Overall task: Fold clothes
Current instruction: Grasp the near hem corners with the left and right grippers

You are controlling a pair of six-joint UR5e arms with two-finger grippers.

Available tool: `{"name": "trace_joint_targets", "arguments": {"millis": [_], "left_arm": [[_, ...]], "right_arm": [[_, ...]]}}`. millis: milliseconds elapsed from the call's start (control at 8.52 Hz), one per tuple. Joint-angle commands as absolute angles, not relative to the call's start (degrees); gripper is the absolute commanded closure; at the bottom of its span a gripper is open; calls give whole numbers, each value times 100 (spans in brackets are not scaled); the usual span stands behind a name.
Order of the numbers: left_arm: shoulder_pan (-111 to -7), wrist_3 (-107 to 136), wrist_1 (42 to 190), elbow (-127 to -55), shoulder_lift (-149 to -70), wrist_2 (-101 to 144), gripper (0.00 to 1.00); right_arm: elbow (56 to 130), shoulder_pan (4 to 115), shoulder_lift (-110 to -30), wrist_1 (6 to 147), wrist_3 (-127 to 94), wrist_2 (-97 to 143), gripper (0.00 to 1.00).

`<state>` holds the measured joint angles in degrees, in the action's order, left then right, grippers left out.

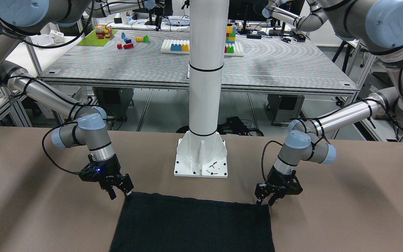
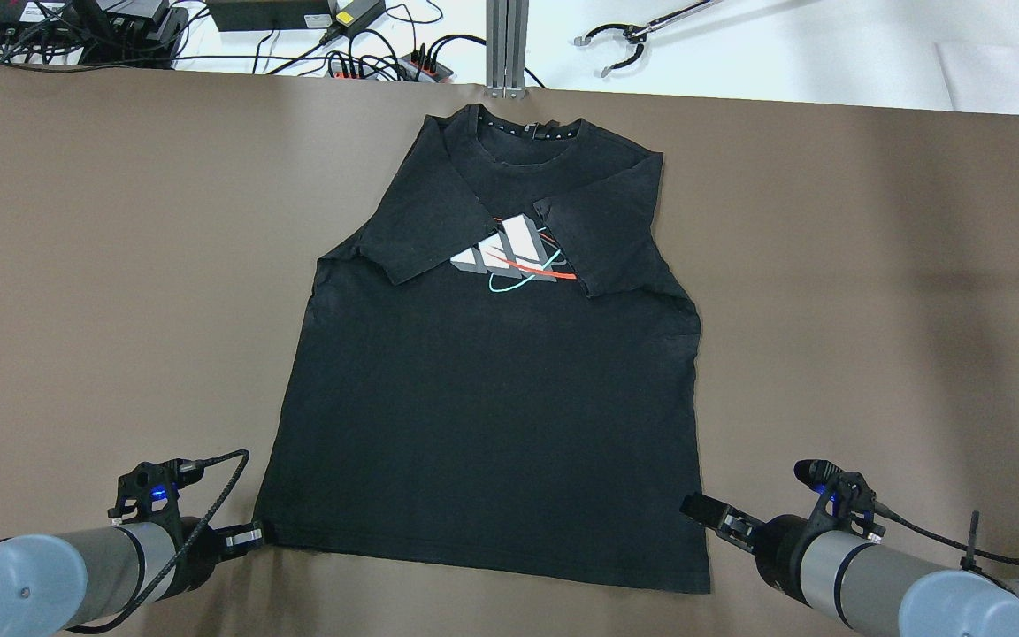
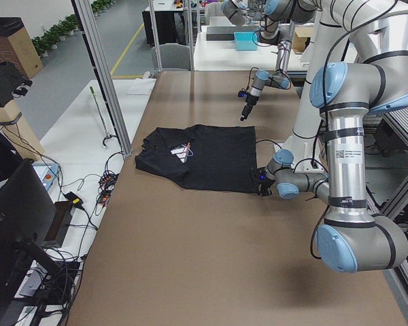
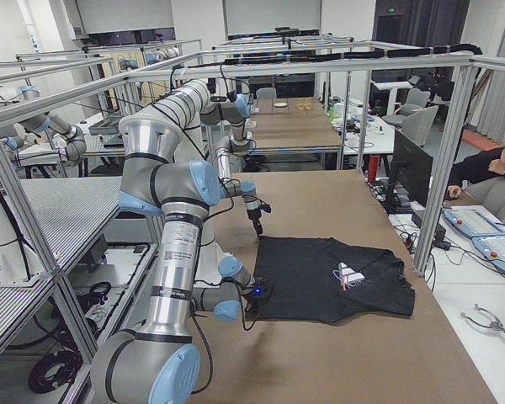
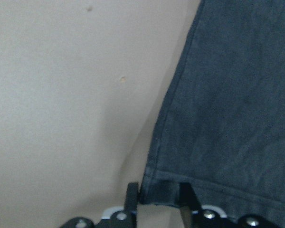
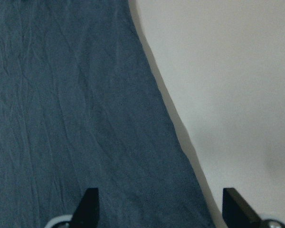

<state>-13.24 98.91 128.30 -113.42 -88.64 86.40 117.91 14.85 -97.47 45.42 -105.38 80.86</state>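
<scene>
- The black shirt (image 2: 483,398) lies flat on the brown table (image 2: 76,265), filling the middle of the overhead view. Its collar is at the upper centre and its hem runs along the bottom.
- Both sleeves are already turned in over the chest print (image 2: 514,257), so the step in hand looks like taking the two hem corners for the bottom-to-top fold.
- The left gripper (image 2: 251,534) sits at the lower left of that view, right at the hem corner. The left wrist view shows its fingers (image 5: 131,199) a narrow gap apart, with the corner lying between them and not visibly clamped.
- The right gripper (image 2: 693,507), at the lower right, is near the other hem corner. Its wrist view shows the fingers (image 6: 89,204) spread wide over the shirt's side edge, holding nothing.
- The next move probably calls for both to close on the corners, then lift and carry the hem evenly toward the collar.
- The front-facing view shows only the hem strip at its bottom edge, below the white pillar (image 1: 205,70). It misses the sleeves, collar and print.
</scene>
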Motion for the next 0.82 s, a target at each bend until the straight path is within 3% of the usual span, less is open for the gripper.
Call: {"name": "trace_joint_targets", "arguments": {"millis": [0, 117, 704], "left_arm": [[-1388, 9896, 12832, -11364, -8868, 8640, 85], [-1415, 9888, 12832, -11364, -8868, 8631, 98], [-1424, 9800, 12815, -11320, -8877, 8622, 100]], "right_arm": [[11804, 1477, -9747, 4544, -10538, 8086, 8], [11804, 1468, -9747, 4553, -10538, 8077, 8], [11856, 609, -9756, 5133, -11108, 7263, 12]]}}
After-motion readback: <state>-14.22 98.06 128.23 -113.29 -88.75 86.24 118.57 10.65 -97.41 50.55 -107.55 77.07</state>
